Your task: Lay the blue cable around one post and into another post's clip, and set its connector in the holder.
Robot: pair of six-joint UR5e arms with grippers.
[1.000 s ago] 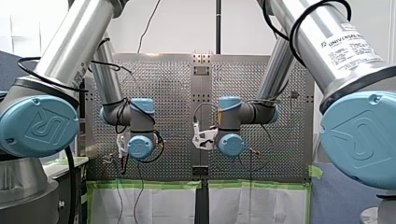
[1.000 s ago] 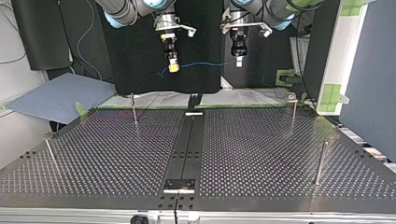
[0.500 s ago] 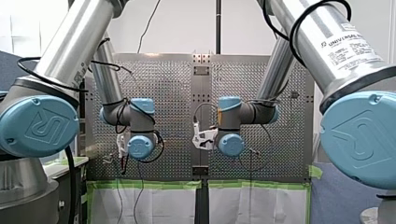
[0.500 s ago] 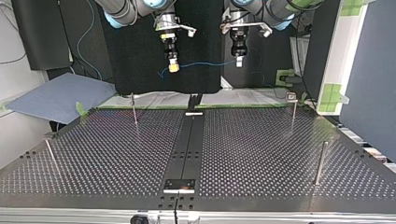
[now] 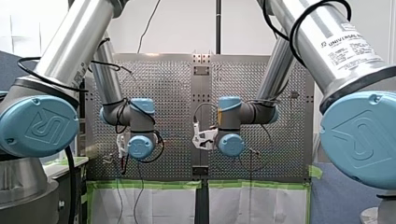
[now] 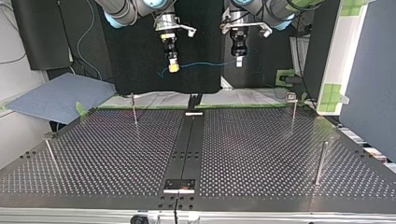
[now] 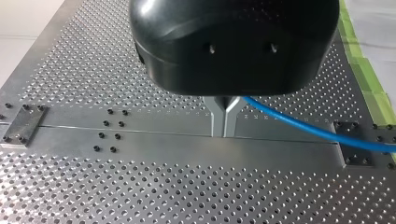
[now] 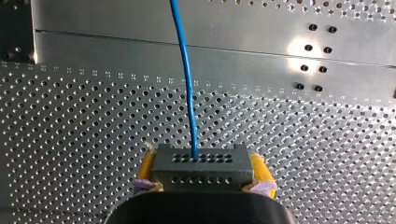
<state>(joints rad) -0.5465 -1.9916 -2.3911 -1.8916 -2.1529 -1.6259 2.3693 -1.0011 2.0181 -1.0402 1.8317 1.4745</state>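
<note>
Your right tool (image 8: 201, 170) has its yellow pads (image 8: 259, 168) closed on the dark connector (image 8: 219, 167), one pad against each end. The blue cable (image 8: 187, 84) leaves the connector's holed face and runs straight ahead of that tool, clear above the bench (image 8: 70, 140). Further along, you see it pinched between the metal fingers (image 7: 217, 116) of your left tool (image 7: 224, 128), which are drawn close together; from there it trails off to one side. Both tools hang well above the bench, and thin posts (image 6: 293, 114) stand on it below them, well apart.
</note>
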